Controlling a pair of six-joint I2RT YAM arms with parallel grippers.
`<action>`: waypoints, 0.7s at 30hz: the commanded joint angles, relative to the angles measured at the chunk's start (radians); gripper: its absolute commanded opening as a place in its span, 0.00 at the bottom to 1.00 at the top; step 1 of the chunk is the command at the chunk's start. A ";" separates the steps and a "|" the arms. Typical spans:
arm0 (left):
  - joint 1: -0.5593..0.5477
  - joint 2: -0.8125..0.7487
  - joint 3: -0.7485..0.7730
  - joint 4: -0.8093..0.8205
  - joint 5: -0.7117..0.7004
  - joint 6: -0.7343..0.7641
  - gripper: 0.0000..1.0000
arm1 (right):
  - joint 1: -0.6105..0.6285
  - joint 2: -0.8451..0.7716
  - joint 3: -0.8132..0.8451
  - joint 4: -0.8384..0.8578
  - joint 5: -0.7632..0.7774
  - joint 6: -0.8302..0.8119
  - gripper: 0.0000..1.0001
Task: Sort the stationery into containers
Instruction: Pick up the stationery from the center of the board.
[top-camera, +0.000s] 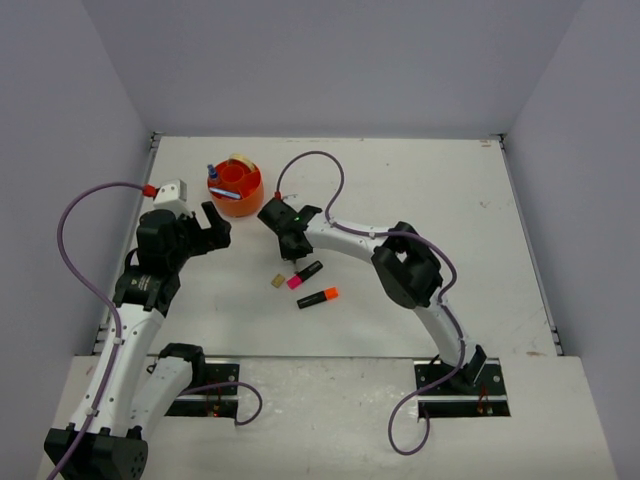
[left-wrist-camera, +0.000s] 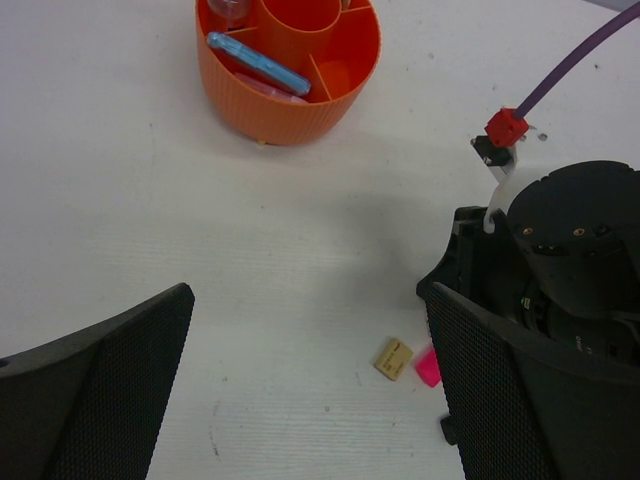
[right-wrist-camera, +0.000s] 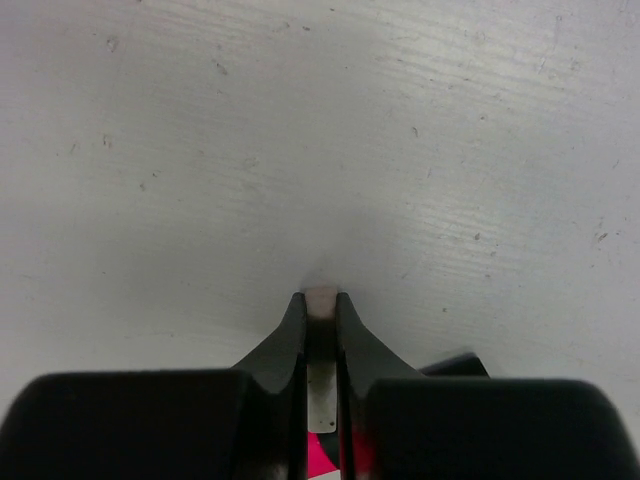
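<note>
The round orange tub (top-camera: 238, 207) stands at the back left and holds a blue piece (left-wrist-camera: 258, 62) and a clear blue-capped tube (top-camera: 212, 172); its wall shows in the left wrist view (left-wrist-camera: 290, 115). My right gripper (top-camera: 291, 246) is low over the table, shut on a small pale block (right-wrist-camera: 321, 298). Just in front of it lie a black highlighter with a pink end (top-camera: 305, 274), a black highlighter with an orange end (top-camera: 318, 297) and a tiny tan block (top-camera: 278, 282). My left gripper (top-camera: 207, 226) is open and empty, in front of the tub.
A tan tape ring (top-camera: 240, 160) sits at the tub's far rim. The right arm's black wrist (left-wrist-camera: 570, 260) with its purple cable fills the right of the left wrist view. Walls close off the back and both sides.
</note>
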 joint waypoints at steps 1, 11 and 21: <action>-0.001 0.003 -0.002 0.033 0.080 -0.004 1.00 | 0.007 -0.076 -0.097 0.008 -0.012 -0.059 0.00; -0.001 0.002 -0.197 0.440 0.653 -0.233 1.00 | -0.007 -0.516 -0.358 0.234 -0.061 -0.142 0.00; -0.199 0.080 -0.305 1.068 0.842 -0.512 0.91 | -0.139 -0.910 -0.596 0.602 -0.628 -0.124 0.00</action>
